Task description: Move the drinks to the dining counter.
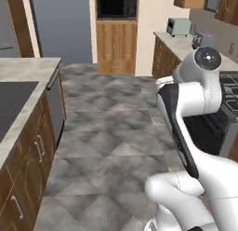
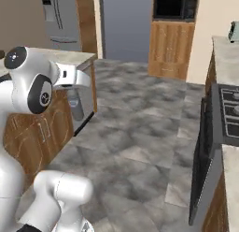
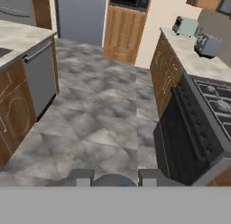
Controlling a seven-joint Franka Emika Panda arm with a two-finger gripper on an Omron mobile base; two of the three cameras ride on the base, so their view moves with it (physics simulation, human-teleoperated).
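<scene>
The two-finger gripper [image 3: 112,177] hangs above the grey stone-tile floor [image 3: 99,114]. A rounded grey-blue thing sits between its narrowly parted fingertips [image 3: 81,175]; I cannot tell whether it is held.

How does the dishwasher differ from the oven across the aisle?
The dishwasher has a plain grey front; the oven front is black. In the hand view the dishwasher sits left of the aisle between wooden cabinet fronts, while the oven sits right of it, under the cooktop. Both are closed, with a bar handle near the top.
</scene>
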